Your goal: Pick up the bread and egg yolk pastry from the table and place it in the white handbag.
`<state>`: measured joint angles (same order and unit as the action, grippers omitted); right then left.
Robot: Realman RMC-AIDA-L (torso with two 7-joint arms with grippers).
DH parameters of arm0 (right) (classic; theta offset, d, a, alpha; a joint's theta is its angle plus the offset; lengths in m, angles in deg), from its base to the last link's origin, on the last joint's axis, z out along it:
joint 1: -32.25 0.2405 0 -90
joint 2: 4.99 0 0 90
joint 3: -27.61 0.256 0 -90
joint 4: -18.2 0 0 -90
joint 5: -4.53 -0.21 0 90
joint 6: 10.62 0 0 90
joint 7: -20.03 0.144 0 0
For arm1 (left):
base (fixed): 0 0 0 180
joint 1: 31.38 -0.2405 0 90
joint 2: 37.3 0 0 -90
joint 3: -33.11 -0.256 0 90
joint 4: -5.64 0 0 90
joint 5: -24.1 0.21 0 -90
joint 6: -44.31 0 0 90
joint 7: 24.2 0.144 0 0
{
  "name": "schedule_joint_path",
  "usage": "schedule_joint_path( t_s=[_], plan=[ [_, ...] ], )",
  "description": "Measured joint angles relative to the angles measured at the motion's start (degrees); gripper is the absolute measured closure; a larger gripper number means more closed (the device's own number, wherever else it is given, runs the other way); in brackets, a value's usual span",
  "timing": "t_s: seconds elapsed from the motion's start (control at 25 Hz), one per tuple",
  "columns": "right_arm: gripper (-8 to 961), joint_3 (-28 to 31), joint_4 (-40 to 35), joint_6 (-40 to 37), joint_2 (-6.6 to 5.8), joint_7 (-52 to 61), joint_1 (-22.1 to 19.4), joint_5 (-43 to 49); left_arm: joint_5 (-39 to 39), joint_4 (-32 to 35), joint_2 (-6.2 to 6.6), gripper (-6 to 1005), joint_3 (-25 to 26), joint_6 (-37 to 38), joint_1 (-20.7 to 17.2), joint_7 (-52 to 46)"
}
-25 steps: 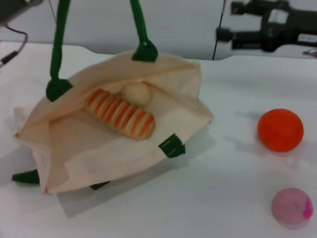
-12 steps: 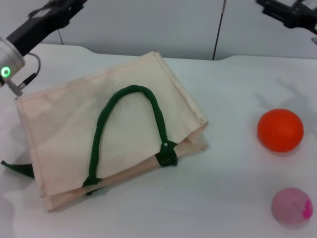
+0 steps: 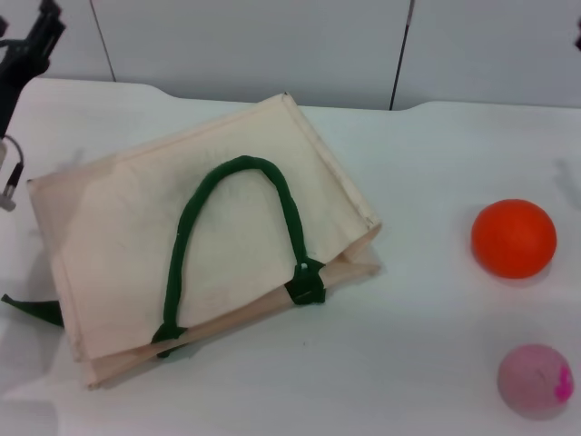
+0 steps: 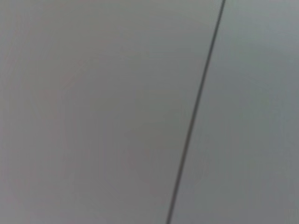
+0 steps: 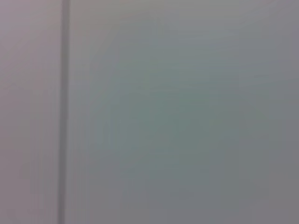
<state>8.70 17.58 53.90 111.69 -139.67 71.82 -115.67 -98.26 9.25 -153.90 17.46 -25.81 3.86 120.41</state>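
Note:
The white handbag (image 3: 118, 227) lies flat and closed on the table, left of centre in the head view. One dark green handle (image 3: 236, 173) is draped in an arch over its top face. The bread and the egg yolk pastry are hidden from every view. My left gripper (image 3: 44, 27) is raised at the far left edge, above and well clear of the bag. Only a dark sliver of my right arm (image 3: 577, 38) shows at the far right edge, and its gripper is out of view. Both wrist views show only a grey wall with a dark seam.
An orange ball (image 3: 513, 238) sits on the white table (image 3: 436, 163) at the right. A pink ball (image 3: 536, 380) lies nearer the front right corner. A grey panelled wall runs behind the table.
A second ago the bag was held open by its handles, with the bread and pastry inside. It now lies closed and flat. Both arms have withdrawn toward the picture's edges.

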Motion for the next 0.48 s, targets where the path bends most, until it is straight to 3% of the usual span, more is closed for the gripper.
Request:
schedule_joint_path(
  t_s=[0.12,0.48],
  plan=[
    [56,1.1,1.0,0.2,0.13,-1.8,-1.3,-3.7,-3.3,-2.1,-0.05,137,0.0,-1.5,-0.6,3.5],
    [57,3.2,0.9,-0.3,-0.13,-1.4,-3.1,-4.7,-3.3,-2.7,0.15,119,-0.8,-3.7,-2.0,4.0]
  ],
)
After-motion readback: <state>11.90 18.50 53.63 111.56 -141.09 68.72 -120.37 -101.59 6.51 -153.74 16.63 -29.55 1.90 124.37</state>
